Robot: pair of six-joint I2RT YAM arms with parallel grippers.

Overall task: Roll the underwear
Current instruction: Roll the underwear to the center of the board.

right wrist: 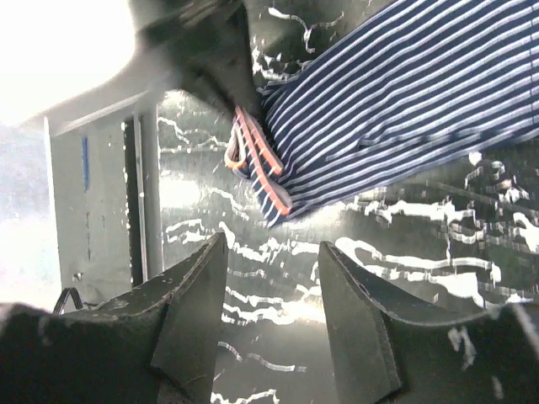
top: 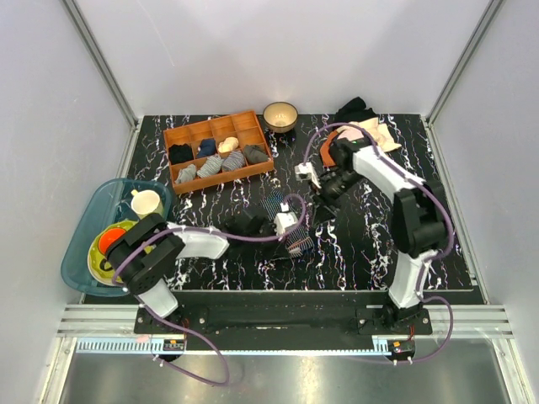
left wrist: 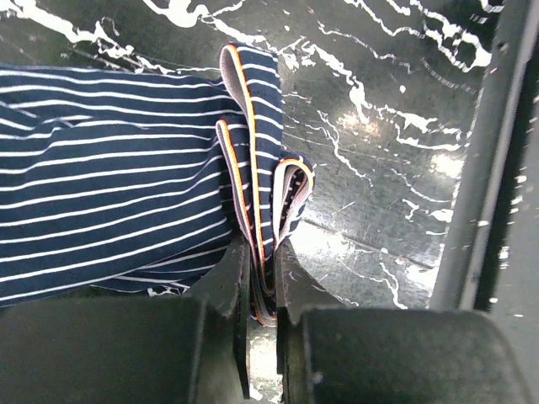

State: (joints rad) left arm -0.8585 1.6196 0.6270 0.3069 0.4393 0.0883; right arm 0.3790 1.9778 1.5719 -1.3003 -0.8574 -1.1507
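The underwear [top: 300,245] is navy cloth with pale pinstripes and a reddish-pink edge. It lies on the black marbled table near the middle. In the left wrist view it [left wrist: 118,210] spreads to the left, with folded layers of its edge standing up between my fingers. My left gripper [top: 290,225] [left wrist: 263,278] is shut on this folded edge. My right gripper [top: 320,189] [right wrist: 274,286] is open and empty, just above the table. It is a short way from the corner of the underwear [right wrist: 404,101], which lies ahead of it.
A wooden compartment tray [top: 253,118] holding small cloth rolls stands at the back left, with a bowl [top: 280,115] beside it. A pile of dark, pink and cream garments [top: 364,122] lies at the back right. A teal bin [top: 93,210] with a cup and other items sits at the left edge.
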